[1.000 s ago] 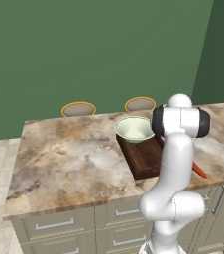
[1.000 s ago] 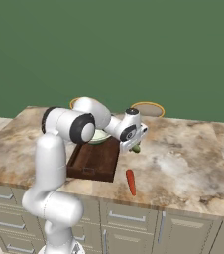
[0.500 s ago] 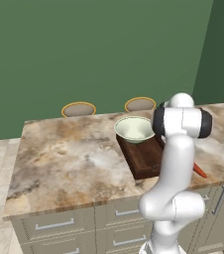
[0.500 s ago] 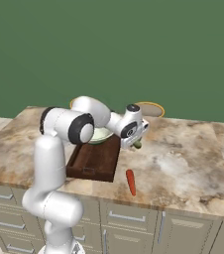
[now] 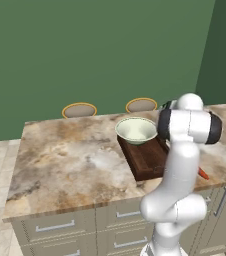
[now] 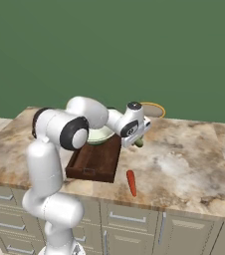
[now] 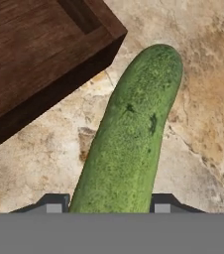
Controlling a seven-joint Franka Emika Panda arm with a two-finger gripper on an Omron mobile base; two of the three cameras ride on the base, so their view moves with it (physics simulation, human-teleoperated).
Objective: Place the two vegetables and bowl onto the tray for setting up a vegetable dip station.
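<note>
White arm bent forward from its base, wrist angled downward; claw (image 6: pixel 136 141) with fingers (image 7: pixel 54 204) parted, pointing down.

On the desk (image 6: pixel 184 159), the bowl (image 5: pixel 136 130) sits at the tray's (image 6: pixel 97 162) far end; the cucumber (image 7: pixel 129 144) is held in the claw, raised just beside the tray's corner; the carrot (image 6: pixel 131 183) lies nearer the front edge.
</note>
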